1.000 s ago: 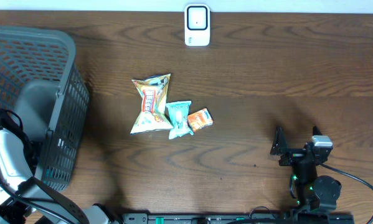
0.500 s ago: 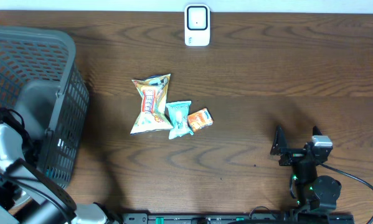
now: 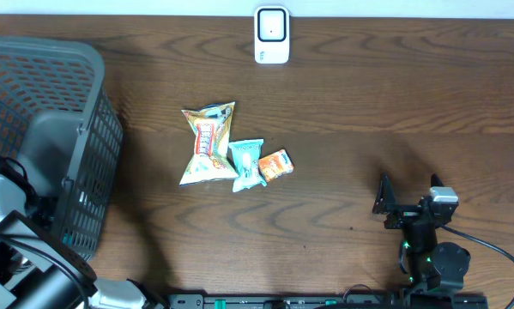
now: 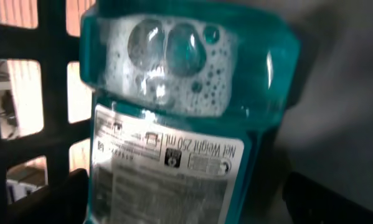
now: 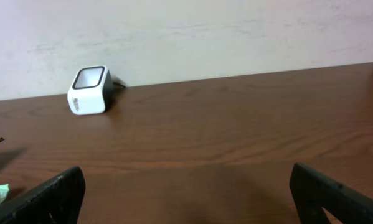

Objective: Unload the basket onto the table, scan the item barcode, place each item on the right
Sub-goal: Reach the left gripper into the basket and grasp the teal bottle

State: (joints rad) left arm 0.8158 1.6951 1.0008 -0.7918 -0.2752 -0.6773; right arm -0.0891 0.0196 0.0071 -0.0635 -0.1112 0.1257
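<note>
Basket [image 4: 51, 87] bg, teal bottle [image 4: 186, 81], "250 mL"

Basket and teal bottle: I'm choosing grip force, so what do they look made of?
Basket: probably rigid moulded plastic, matte grey, judging by its open lattice wall.
Teal bottle: seemingly clear tinted plastic with a glossy finish, since foam and liquid show through. Its label looks like printed paper or film.

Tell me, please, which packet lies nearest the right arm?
The small orange packet, rightmost of the three; the teal packet and yellow bag lie further left.
</note>
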